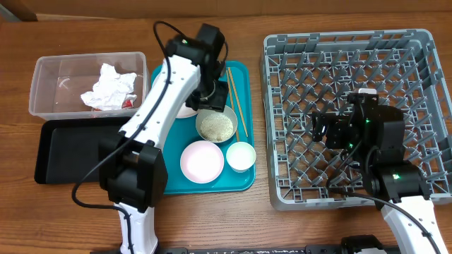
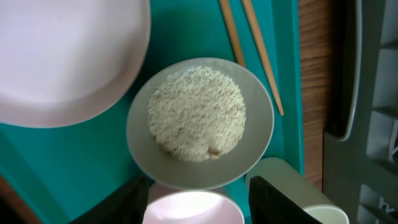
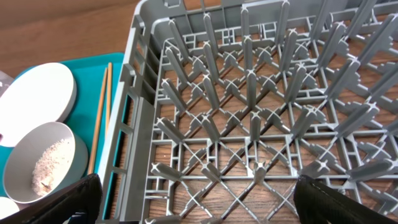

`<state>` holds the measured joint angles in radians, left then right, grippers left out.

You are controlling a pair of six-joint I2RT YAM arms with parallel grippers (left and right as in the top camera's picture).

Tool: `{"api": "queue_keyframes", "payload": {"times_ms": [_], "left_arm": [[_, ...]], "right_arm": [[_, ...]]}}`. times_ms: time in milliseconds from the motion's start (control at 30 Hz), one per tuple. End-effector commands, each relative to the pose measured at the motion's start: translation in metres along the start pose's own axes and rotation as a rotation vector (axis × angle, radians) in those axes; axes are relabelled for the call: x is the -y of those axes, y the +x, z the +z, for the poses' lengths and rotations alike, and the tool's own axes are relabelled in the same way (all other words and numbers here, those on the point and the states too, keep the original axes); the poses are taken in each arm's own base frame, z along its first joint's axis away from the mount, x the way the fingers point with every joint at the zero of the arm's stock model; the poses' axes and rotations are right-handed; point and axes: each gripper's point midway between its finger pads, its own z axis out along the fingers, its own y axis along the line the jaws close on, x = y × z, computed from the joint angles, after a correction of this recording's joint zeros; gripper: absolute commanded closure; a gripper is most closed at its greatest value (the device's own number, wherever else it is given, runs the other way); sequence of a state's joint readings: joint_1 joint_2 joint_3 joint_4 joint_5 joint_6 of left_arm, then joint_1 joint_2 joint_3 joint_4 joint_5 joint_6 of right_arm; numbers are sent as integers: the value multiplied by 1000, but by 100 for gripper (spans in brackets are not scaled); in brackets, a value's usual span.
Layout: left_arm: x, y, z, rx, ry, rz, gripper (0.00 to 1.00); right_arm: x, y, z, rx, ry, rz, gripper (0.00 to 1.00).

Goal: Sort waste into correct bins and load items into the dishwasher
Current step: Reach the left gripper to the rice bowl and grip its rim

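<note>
Far left, the clear tub (image 1: 62, 74) stands on the table; inside it lies the crumpled napkin (image 1: 108, 88) with the red wrapper (image 1: 128, 103) at its right edge; the black tray (image 1: 70, 152) sits just in front of the tub. Next comes the teal tray (image 1: 244, 92); on it are the plate (image 2: 62, 56) (largely hidden under the arm in the overhead view), the rice bowl (image 2: 140, 143) with its rice (image 2: 196, 118), an empty bowl (image 1: 202, 161), the cup (image 1: 241, 156) and the chopsticks (image 1: 235, 102). The left gripper (image 2: 199, 202) is over the rice bowl, fingers spread, grasping nothing. The dish rack (image 1: 272, 113) is at right; the right gripper (image 3: 199, 205) is above its pegs, fingers wide apart, released.
</note>
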<state>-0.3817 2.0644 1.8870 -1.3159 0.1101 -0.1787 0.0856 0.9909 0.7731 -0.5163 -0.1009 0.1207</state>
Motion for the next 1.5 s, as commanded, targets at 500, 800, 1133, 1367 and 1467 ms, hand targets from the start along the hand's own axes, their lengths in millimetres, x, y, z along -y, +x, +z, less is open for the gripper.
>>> {"api": "queue_keyframes", "payload": {"times_ms": [500,800,1133,1367,1467], "left_arm": [[31,19,14,-56,122,184,51],[43,6,35,9,-27,284,51],[46,12,85,-83,-79,332,55],[42,17,106,-136,-88,327,58],[42,17,107,-138,-88,326,64]], "right_arm": [[-1,-5,8,-14,-5,13,0],[0,-3,8,-20,-4,14,0],[0,-2,8,-24,-2,14,0],[0,-2,8,-24,-2,14,0],[0,-2,8,-24,-2,14,0]]}}
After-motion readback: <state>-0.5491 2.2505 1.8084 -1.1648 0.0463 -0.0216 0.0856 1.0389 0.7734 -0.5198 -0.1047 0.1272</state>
